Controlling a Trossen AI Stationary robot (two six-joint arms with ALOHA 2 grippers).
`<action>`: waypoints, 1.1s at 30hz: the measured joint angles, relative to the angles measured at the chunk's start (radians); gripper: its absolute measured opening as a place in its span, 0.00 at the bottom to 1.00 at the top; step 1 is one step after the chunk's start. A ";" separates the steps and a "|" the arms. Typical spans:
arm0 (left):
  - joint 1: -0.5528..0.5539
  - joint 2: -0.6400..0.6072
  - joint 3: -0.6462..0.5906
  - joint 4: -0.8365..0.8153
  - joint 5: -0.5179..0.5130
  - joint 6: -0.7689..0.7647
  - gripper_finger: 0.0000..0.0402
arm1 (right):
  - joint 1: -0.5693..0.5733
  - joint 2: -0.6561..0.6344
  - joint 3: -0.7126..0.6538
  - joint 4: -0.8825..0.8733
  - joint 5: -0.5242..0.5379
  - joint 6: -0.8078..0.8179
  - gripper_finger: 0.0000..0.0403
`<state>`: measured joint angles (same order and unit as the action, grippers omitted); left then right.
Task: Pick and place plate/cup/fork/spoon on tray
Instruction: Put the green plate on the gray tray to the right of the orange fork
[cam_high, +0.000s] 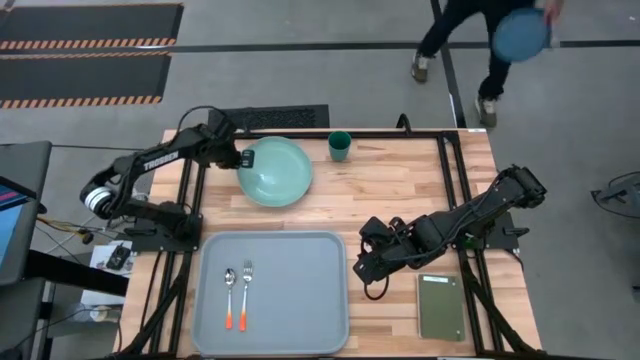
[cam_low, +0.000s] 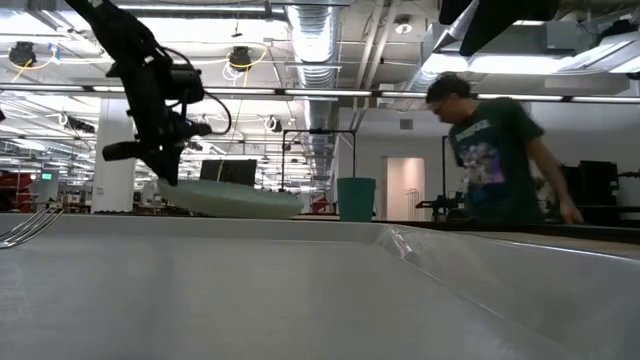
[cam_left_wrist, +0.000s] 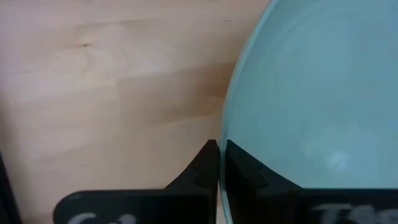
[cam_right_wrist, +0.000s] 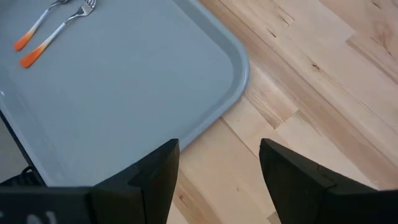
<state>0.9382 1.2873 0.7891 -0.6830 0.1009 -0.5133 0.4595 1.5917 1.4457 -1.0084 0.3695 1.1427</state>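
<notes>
The left gripper (cam_high: 243, 159) is pinched tight on the nine o'clock rim of the mint-green plate (cam_high: 277, 172), which sits at the table's (cam_high: 400, 190) far side, with the teal cup (cam_high: 340, 146) just beside it at two o'clock. The right gripper (cam_high: 357, 268) (jaws spread wide, holding nothing) hovers at the three o'clock edge of the grey-blue tray (cam_high: 290, 290). The spoon (cam_high: 229, 296) and fork (cam_high: 246, 294) lie side by side on the tray's nine o'clock side.

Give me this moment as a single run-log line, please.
left gripper: shut on plate rim | right gripper: open beside tray | fork, spoon: on tray
</notes>
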 joint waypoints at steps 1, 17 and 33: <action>-0.004 -0.015 0.000 -0.002 0.010 -0.001 0.00 | 0.000 0.000 0.000 0.000 0.000 0.000 0.62; -0.178 -0.227 0.000 -0.115 0.142 -0.025 0.00 | -0.003 0.000 0.000 0.000 0.000 -0.025 0.62; -0.753 -0.253 0.000 -0.107 -0.017 -0.288 0.00 | -0.003 0.000 0.000 0.000 0.000 -0.026 0.62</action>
<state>0.1850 1.0340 0.7895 -0.7905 0.0836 -0.8008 0.4564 1.5917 1.4460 -1.0080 0.3695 1.1172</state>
